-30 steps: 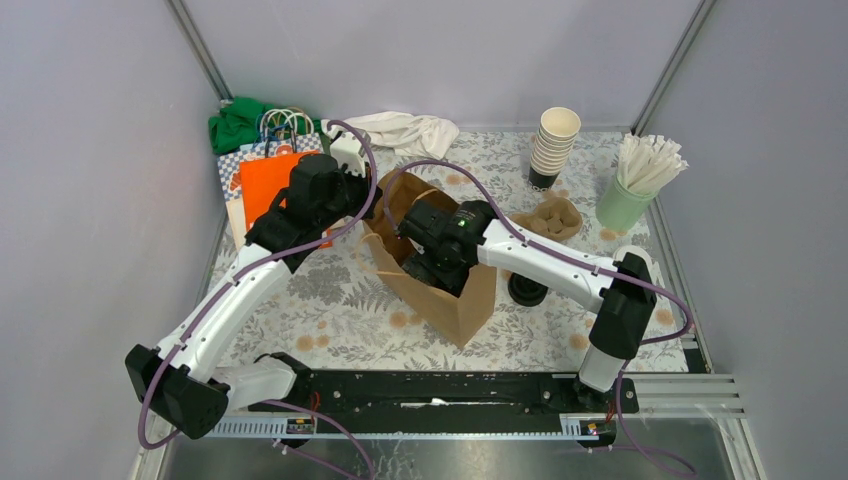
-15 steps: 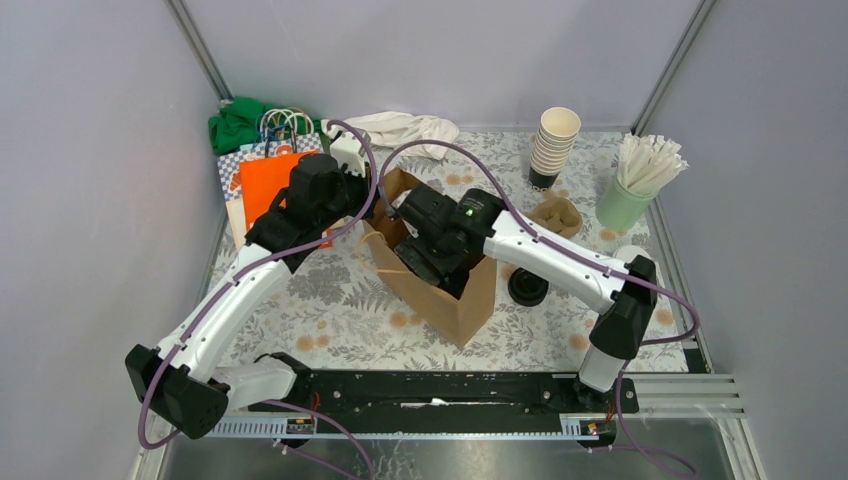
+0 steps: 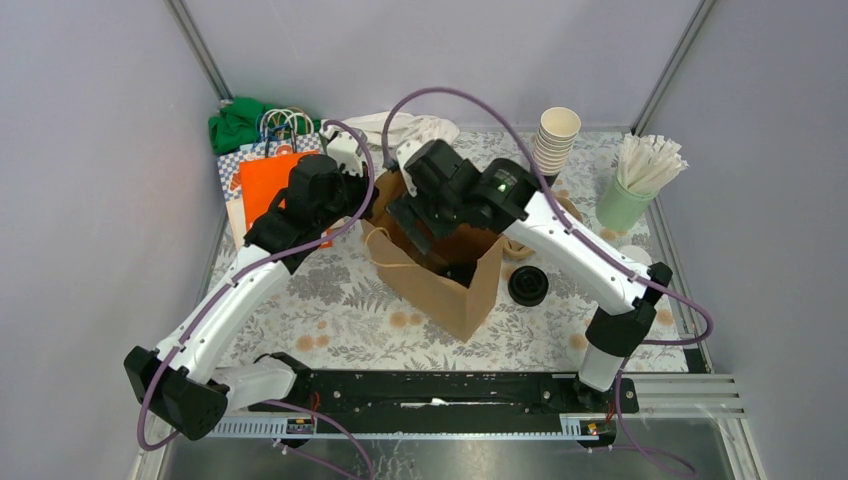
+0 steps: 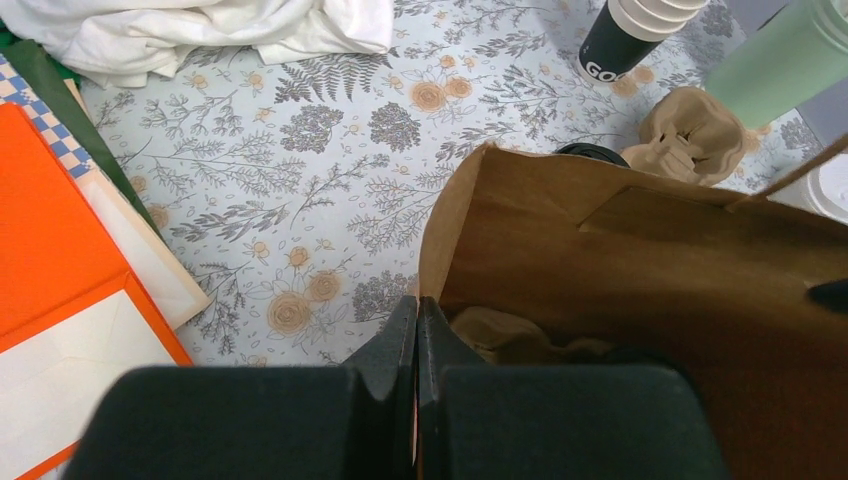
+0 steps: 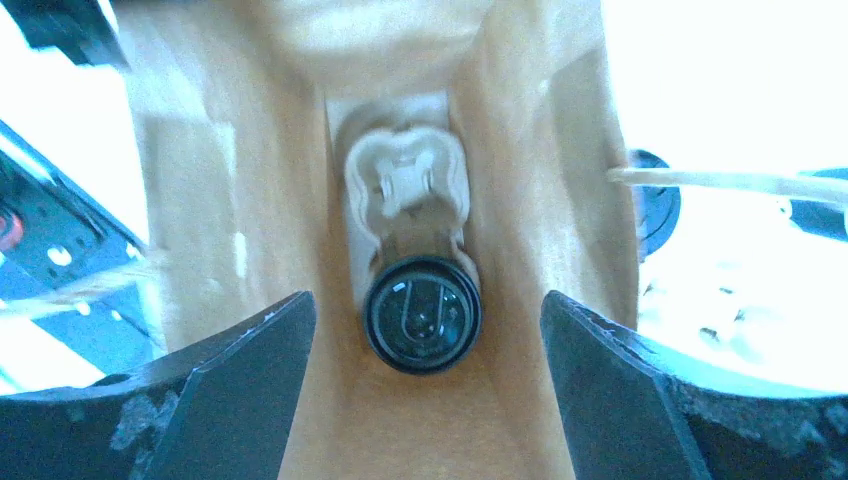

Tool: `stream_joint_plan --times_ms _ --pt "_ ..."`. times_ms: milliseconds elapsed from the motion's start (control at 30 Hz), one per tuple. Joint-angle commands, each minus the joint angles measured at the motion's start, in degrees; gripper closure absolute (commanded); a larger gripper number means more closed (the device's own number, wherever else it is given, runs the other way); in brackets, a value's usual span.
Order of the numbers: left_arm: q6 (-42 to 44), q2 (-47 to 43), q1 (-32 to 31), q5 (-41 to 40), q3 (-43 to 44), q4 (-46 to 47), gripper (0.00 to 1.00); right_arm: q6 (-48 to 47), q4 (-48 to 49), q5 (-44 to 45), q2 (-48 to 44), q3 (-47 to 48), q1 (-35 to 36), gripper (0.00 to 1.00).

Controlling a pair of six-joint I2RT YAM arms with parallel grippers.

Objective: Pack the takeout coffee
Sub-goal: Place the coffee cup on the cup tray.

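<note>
Brown paper bag (image 3: 455, 295) upright on the floral worktop (image 3: 330, 310), mouth open. Right gripper (image 5: 425, 300) risen clear of the bag since a second ago (then sunk deep inside), now hanging over the mouth, fingers spread wide, nothing between them.

Seen from the right wrist only: one takeout coffee (image 5: 422, 315), black lid up, seated in a pocket of a pulp carrier (image 5: 405, 180) on the bag floor. Just a dark glimpse of it from overhead.

Left gripper (image 4: 417, 330) unmoved, pinched tight on the bag's far-left rim.

On the worktop just right of the bag, second takeout coffee (image 3: 527, 286).

Farther back, spare pulp carrier (image 4: 695, 135), then cream cup stack (image 3: 556, 140). Bottom dark cup (image 4: 610, 45) lettered "GO" (rest cut off), legible from the left wrist alone.
</note>
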Motion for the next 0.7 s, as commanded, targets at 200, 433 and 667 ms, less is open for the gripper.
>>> stream_joint_plan --times_ms 200,433,667 --pt "-2.9 -3.3 0.3 -7.2 1.3 -2.6 1.00 3.4 -0.6 2.4 2.1 14.4 -1.7 0.11" --pt "-7.2 -5.8 0.3 -11.6 0.2 -5.6 1.00 10.3 -2.0 9.9 -1.2 13.2 -2.0 0.12" --pt "-8.6 -7.2 0.3 -15.0 0.4 -8.7 1.00 15.7 1.2 13.9 -8.3 6.8 -2.0 0.09"
